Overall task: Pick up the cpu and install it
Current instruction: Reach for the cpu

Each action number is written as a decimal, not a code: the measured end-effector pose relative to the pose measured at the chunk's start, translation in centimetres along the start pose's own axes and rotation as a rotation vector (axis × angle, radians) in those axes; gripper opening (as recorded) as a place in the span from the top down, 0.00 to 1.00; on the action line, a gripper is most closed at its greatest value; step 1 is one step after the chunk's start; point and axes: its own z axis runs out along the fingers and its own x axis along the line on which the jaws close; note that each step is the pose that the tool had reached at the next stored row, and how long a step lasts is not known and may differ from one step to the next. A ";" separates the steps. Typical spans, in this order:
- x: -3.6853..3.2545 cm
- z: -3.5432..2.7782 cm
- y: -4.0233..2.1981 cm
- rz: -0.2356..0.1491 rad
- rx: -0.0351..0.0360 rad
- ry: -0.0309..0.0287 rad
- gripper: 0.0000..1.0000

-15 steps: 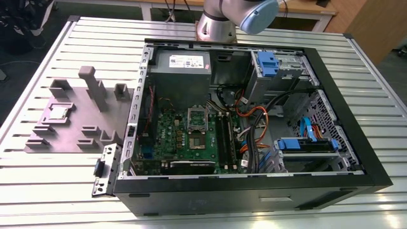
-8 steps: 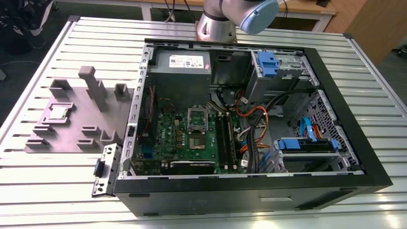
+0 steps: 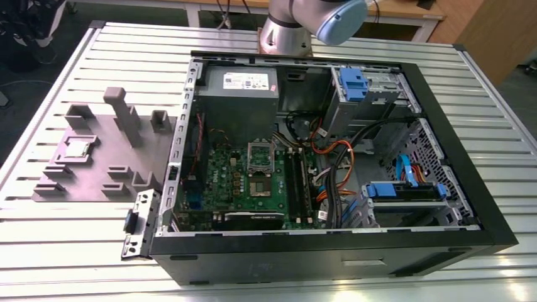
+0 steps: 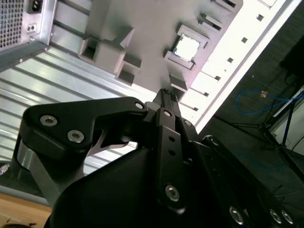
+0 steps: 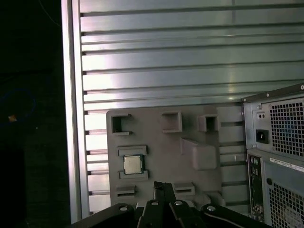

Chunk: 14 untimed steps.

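Note:
The cpu (image 3: 77, 148) is a small silver square lying flat in a pocket of the grey plastic tray (image 3: 92, 179), at the exterior view's left beside the open computer case. Both wrist views look down on the cpu (image 4: 186, 47) (image 5: 133, 164) from well above. My gripper (image 4: 166, 95) (image 5: 164, 186) hangs high over the tray's edge, off to one side of the chip. Its black fingers are shut together with nothing between them. The green motherboard (image 3: 251, 182) inside the case carries the shiny metal socket frame (image 3: 261, 157).
The black case (image 3: 470, 157) takes up the middle and right of the slatted metal table (image 3: 75, 251), with a power supply (image 3: 239, 82), drive bays and cables inside. Upright grey posts (image 3: 126, 116) stand on the tray. The arm's base (image 3: 285, 34) is behind the case.

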 end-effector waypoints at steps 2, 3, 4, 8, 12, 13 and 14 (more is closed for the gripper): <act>0.83 0.07 -0.02 0.000 -0.0001 -0.0002 0.89; 1.28 0.13 0.01 0.000 -0.0002 -0.0002 0.89; 1.74 0.22 0.05 0.000 -0.0002 -0.0003 0.89; 3.57 0.54 0.12 0.000 -0.0001 -0.0002 0.89; 4.91 0.70 0.09 0.000 0.0000 0.0010 0.89; 5.16 0.73 0.08 0.000 0.0000 0.0013 0.89; 5.35 0.75 0.08 0.000 0.0000 0.0015 0.89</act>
